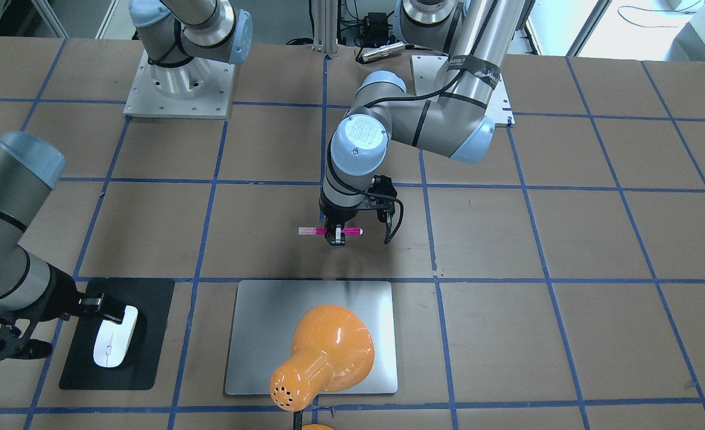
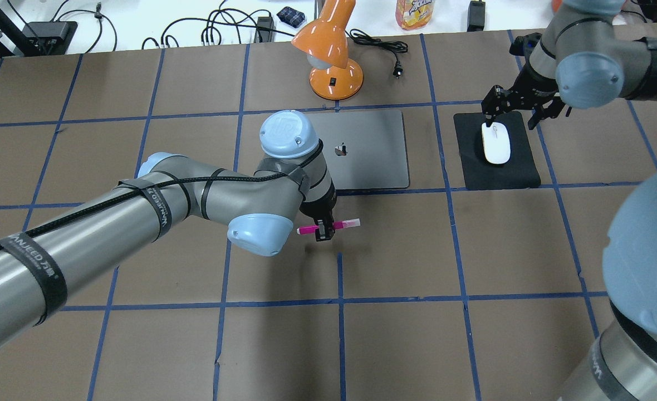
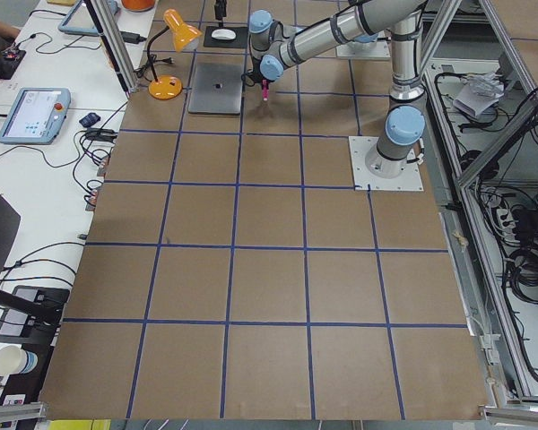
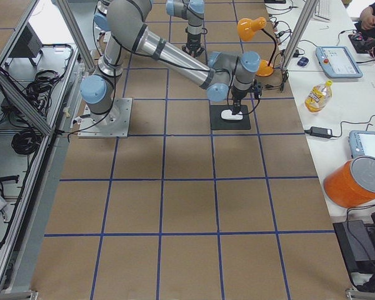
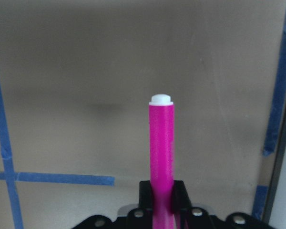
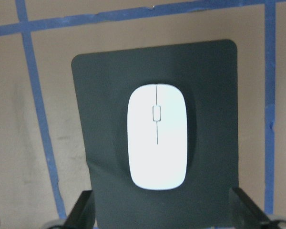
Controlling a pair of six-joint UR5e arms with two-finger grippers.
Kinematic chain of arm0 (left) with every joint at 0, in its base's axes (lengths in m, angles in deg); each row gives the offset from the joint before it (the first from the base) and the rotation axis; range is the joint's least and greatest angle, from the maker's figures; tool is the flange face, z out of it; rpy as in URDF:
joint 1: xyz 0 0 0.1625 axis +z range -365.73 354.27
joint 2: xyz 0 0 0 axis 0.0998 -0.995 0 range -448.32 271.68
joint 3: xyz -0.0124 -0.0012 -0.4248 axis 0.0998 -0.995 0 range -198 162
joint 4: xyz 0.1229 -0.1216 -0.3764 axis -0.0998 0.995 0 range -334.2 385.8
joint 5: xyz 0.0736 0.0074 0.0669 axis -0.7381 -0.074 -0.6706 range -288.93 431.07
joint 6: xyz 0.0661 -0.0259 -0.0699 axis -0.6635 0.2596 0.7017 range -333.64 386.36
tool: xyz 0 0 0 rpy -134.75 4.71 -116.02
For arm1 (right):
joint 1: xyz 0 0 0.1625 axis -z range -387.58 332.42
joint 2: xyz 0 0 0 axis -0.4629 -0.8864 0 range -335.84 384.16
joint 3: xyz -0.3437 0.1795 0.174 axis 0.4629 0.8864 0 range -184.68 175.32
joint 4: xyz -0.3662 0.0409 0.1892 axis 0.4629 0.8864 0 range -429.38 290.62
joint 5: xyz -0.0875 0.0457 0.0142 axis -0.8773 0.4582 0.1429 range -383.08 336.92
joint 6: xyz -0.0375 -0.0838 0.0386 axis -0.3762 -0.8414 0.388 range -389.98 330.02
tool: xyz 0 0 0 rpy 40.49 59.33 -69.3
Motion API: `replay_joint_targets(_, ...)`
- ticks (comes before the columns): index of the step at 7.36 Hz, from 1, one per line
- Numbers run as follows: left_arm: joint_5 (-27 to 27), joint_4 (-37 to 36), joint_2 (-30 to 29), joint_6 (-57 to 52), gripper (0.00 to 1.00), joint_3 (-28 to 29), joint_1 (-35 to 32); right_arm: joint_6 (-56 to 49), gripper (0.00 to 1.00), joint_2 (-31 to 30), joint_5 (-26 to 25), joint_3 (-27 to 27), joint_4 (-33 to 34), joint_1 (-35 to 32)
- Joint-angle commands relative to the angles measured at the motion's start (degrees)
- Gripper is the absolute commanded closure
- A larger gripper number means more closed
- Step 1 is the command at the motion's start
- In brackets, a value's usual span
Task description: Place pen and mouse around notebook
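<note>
The magenta pen (image 1: 352, 231) (image 2: 346, 224) (image 5: 161, 148) is held level close over the brown table, with my left gripper (image 1: 336, 237) (image 2: 324, 233) shut on its middle. It hangs just off the robot-side edge of the silver-grey notebook (image 1: 257, 334) (image 2: 373, 161). The white mouse (image 1: 113, 337) (image 2: 495, 143) (image 6: 157, 138) lies on a black mat (image 1: 143, 364) (image 2: 520, 172) beside the notebook. My right gripper (image 2: 511, 116) (image 6: 164, 219) hovers open over the mouse's far end, and its fingers (image 6: 81, 212) stand wide apart, clear of the mouse.
An orange desk lamp (image 1: 328, 346) (image 2: 331, 61) stands at the notebook's far edge, its shade leaning over the lid. Cables, a bottle and tablets lie on the white bench beyond the table. Blue tape lines grid the brown surface.
</note>
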Motion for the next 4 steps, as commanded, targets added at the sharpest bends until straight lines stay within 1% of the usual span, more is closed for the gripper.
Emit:
replay_joint_targets(1, -1.91, 0.03, -1.63, 0.46, 1.00, 1.89, -2.06, 1.30, 0.00, -8.60, -0.10, 0.65, -9.56, -0.10)
replay_joint_targets(3, -1.38, 0.03, -3.21, 0.72, 1.00, 2.60, -2.07, 8.30, 0.00, -13.18, -0.01, 5.63, -20.44, -1.40)
replay_joint_targets(4, -2.08, 0.29, -3.31, 1.59, 0.63, 2.51, -2.16, 13.65, 0.00, -14.16, -0.01, 8.88, -23.11, -4.55)
